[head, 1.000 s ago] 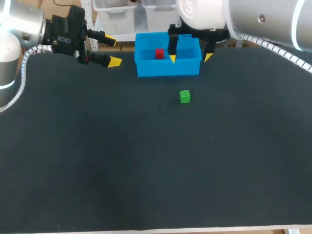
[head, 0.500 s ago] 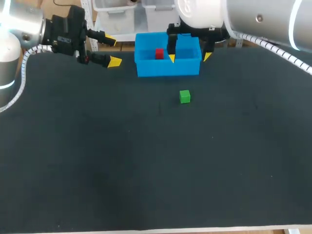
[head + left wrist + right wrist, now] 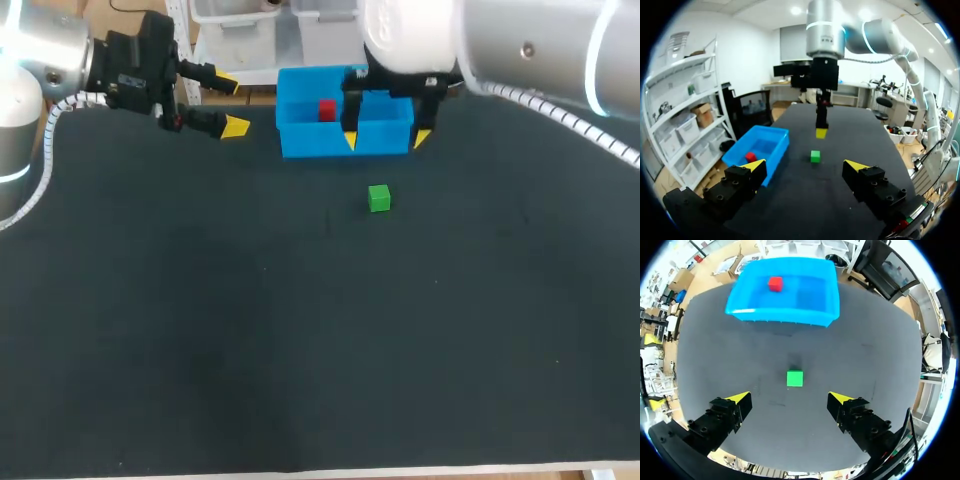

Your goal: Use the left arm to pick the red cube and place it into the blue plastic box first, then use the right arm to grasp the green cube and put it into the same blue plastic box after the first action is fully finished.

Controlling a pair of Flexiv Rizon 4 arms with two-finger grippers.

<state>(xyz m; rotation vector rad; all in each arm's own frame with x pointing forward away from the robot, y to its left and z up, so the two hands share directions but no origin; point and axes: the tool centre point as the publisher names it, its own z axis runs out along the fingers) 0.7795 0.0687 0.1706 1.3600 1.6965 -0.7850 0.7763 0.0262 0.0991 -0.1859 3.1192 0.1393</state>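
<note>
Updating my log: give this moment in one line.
red cube: in blue box | green cube: on table | left gripper: open | right gripper: open, cube ahead

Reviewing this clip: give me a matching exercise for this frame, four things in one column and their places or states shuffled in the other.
Things:
1. red cube
2. green cube
3. left gripper
4. right gripper

Places or states:
A. open, the green cube ahead of its fingers
B. inside the blue plastic box
C. open and empty, off to the box's left side
D. on the bare table, outside the box

Pairs: 1-B, 2-D, 3-C, 4-A
</note>
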